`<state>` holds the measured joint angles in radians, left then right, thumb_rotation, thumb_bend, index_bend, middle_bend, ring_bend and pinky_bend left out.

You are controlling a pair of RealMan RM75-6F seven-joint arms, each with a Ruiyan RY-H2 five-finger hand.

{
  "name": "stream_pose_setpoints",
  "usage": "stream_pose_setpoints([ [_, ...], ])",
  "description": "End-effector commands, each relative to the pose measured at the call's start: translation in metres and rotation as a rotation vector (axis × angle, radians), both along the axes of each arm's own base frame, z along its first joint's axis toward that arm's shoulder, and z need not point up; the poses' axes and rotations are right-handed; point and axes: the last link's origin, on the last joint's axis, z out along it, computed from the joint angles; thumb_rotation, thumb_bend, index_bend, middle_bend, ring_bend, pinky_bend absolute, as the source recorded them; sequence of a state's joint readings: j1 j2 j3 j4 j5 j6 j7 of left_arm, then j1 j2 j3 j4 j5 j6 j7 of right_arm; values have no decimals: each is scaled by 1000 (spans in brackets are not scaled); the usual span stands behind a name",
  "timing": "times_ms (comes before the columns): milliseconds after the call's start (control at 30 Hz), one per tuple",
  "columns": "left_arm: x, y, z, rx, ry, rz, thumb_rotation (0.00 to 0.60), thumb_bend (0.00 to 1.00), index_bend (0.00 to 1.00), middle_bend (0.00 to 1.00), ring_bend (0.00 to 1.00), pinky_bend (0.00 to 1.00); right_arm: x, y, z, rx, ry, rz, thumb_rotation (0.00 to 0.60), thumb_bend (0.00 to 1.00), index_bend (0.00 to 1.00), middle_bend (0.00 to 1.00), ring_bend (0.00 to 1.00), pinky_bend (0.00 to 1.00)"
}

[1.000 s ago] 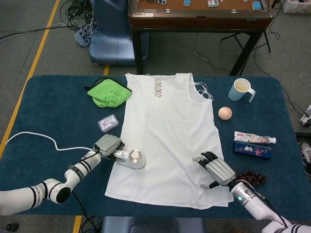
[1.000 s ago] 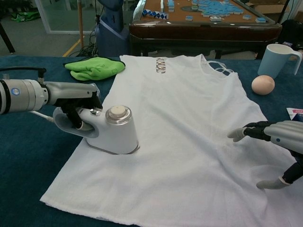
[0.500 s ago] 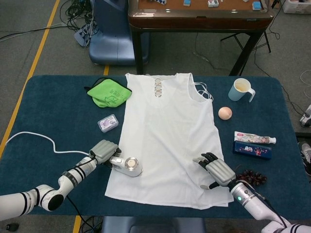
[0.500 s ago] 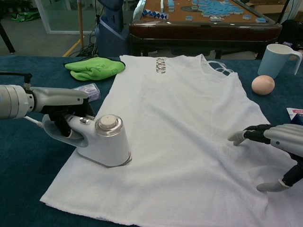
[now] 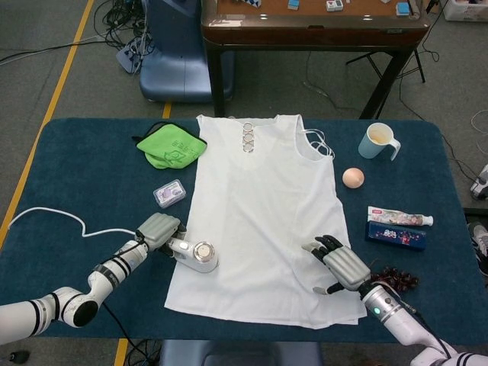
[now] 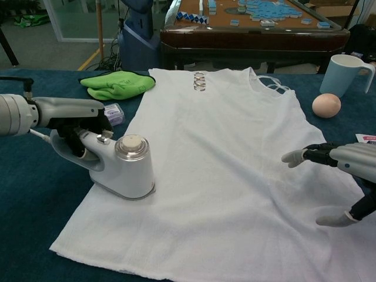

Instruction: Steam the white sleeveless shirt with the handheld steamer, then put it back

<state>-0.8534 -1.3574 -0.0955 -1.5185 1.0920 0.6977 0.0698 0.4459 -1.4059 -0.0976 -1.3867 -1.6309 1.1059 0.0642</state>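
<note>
chest view shows the left robot hand [image 6: 79, 135] clamped on the steamer [image 6: 120, 170], soleplate flat on the shirt [image 6: 223, 170] at its near left edge; right robot hand [image 6: 343, 176], fingers apart, likely is lifting off the fabric on the tabletop [image 6: 35, 200].

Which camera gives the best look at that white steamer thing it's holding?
The chest view: the steamer fills the near foreground, showing its handle in the left hand and its base on the shirt. The head view shows it small, from above.
</note>
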Motion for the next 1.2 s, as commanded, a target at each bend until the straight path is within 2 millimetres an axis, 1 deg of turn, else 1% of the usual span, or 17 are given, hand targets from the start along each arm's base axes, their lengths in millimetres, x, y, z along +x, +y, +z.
stream_pose_setpoints([
  [33, -3, 11, 17, 59, -46, 46, 600, 199, 800, 749, 632, 683, 9, -3, 16, -36, -38, 16, 474, 0, 119, 187, 86, 75],
  [133, -12, 17, 35, 113, -77, 93, 600, 199, 799, 749, 631, 683, 15, -7, 34, -86, -49, 32, 473, 0, 119, 187, 86, 75],
  [233, -26, 21, 52, 162, -104, 148, 600, 199, 798, 748, 631, 683, 22, -11, 56, -145, -58, 37, 474, 0, 119, 187, 86, 75],
  [400, -56, 20, 71, 222, -127, 232, 600, 199, 797, 747, 629, 675, 31, -15, 92, -234, -54, 48, 476, 0, 119, 187, 86, 75],
  [533, -78, 17, 75, 256, -125, 260, 600, 199, 791, 744, 625, 666, 38, -16, 115, -294, -47, 63, 475, 0, 119, 187, 86, 75],
  [700, -100, 11, 70, 279, -98, 255, 600, 199, 785, 738, 618, 656, 43, -14, 137, -353, -41, 63, 474, 0, 119, 187, 86, 75],
  [867, -116, 9, 65, 290, -59, 240, 600, 199, 779, 732, 612, 643, 39, -10, 152, -396, -26, 42, 473, 0, 119, 187, 86, 75],
  [1067, -128, 5, 64, 294, -35, 235, 600, 199, 754, 703, 601, 619, 31, -5, 157, -407, -21, 6, 474, 0, 119, 187, 86, 75],
  [1167, -130, 2, 64, 297, -28, 226, 600, 199, 677, 655, 561, 601, 28, -4, 158, -409, -21, -1, 474, 0, 119, 187, 86, 75],
  [1200, -131, 1, 65, 297, -27, 222, 600, 199, 635, 633, 533, 592, 28, -4, 158, -409, -22, -2, 474, 0, 119, 187, 86, 75],
])
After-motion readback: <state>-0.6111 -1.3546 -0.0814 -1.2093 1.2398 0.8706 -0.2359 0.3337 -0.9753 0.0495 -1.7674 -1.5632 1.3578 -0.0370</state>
